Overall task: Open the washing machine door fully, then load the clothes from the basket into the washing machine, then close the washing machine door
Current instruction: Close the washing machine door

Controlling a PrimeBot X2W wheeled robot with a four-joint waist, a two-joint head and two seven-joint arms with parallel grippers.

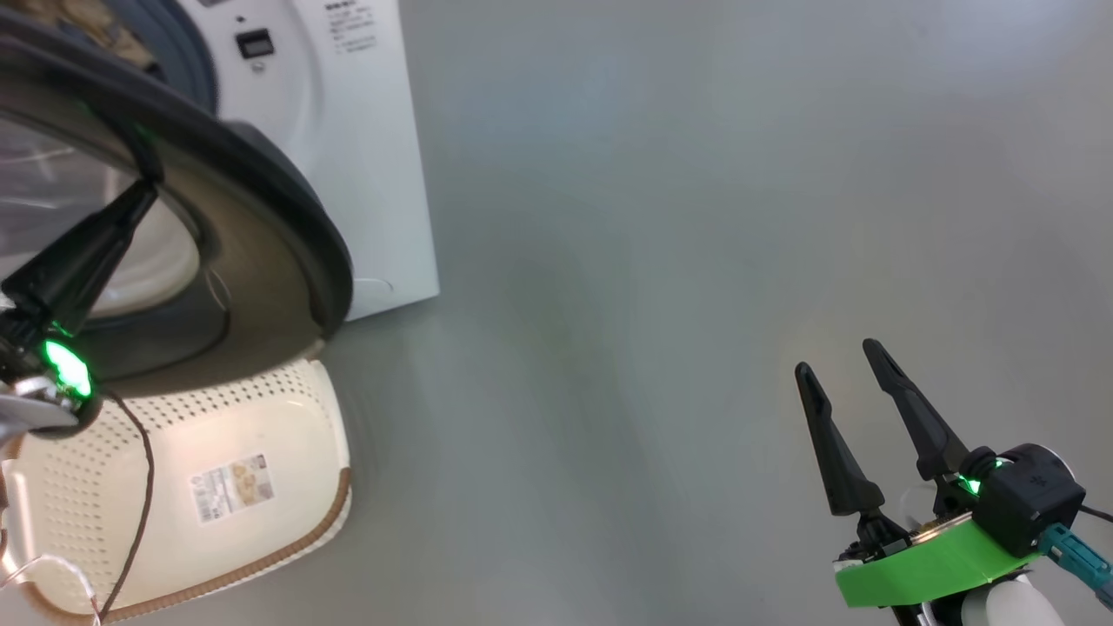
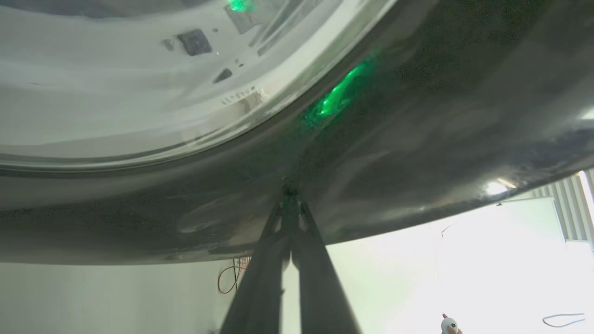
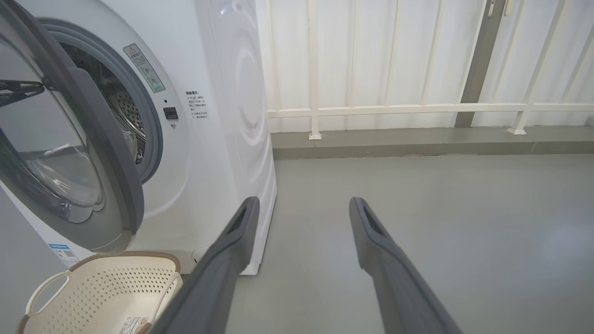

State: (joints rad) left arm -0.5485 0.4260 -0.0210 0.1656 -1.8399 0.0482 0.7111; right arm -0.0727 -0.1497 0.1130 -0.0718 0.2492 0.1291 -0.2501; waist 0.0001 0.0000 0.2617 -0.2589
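Head view: your left claw [image 1: 143, 196] was pinched shut with nothing in it, tips pressed on the outer face of the washing machine door [image 1: 261, 217], on the glossy black rim just beside the clear bulging glass [image 1: 52, 191]. The door hung part open at upper left, free edge toward you, with the white washing machine [image 1: 365, 130] behind it. The basket [image 1: 296, 409] sat on the grey floor [image 1: 652, 304] under the door, cream perforated plastic with a brown woven rim, upright with its inside in view, only its label [image 1: 230, 487] inside; no clothes in it, so loading looked done. Your right claw [image 1: 835, 358] was spread wide and empty at lower right, well apart from the machine. Left wrist view: the closed tips met the dark rim square on, curved glass above them. Right wrist view: the door stood angled out from the steel drum [image 3: 123, 109] and blue-grey ring [image 3: 155, 139], the latch side of the opening bare. Likely next is closing: the door lay straight ahead of the left claw, that arm by far the nearer, so push along the fingers toward the opening. Slick rim, so the tips could slide.
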